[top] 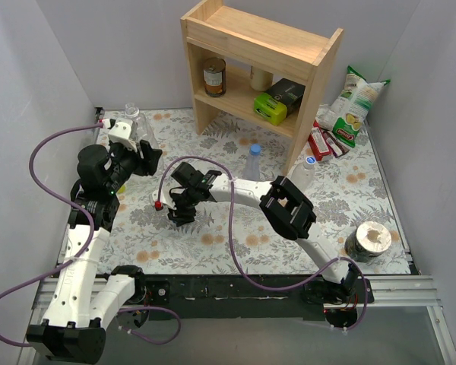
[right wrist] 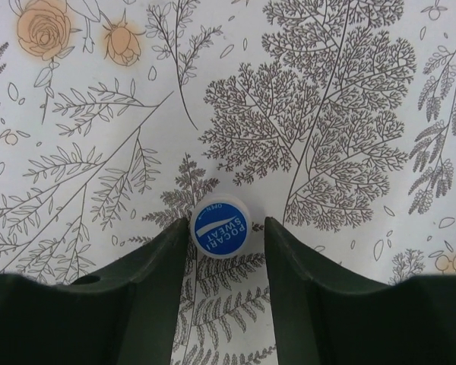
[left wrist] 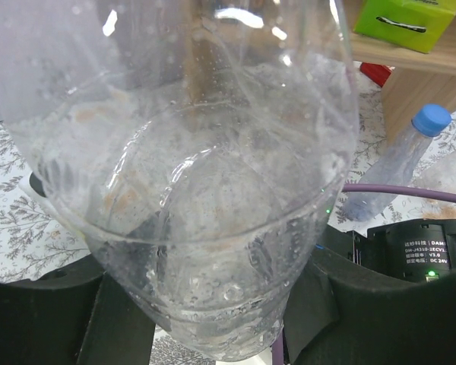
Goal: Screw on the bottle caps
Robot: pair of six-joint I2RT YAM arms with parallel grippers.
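Observation:
My left gripper [top: 142, 154] is shut on a clear bottle [top: 137, 125] at the far left, and no blue cap shows on its neck. In the left wrist view the bottle [left wrist: 205, 190] fills the frame between the dark fingers [left wrist: 53, 312]. My right gripper [top: 181, 207] points down at the table, open. A blue cap [right wrist: 220, 229] lies flat between its fingers [right wrist: 159, 266], close to the left one, with a gap to the right one. A capped clear bottle [top: 252, 162] stands mid-table and shows in the left wrist view [left wrist: 399, 163]. Another capped bottle [top: 303, 173] leans by the shelf.
A wooden shelf [top: 258, 57] stands at the back with a can [top: 213, 77] and a green box [top: 277, 103]. A snack bag [top: 353, 103] and red packets [top: 321, 141] lie right of it. A tape roll [top: 368, 242] sits near right. Purple cables [top: 229, 228] loop over the table.

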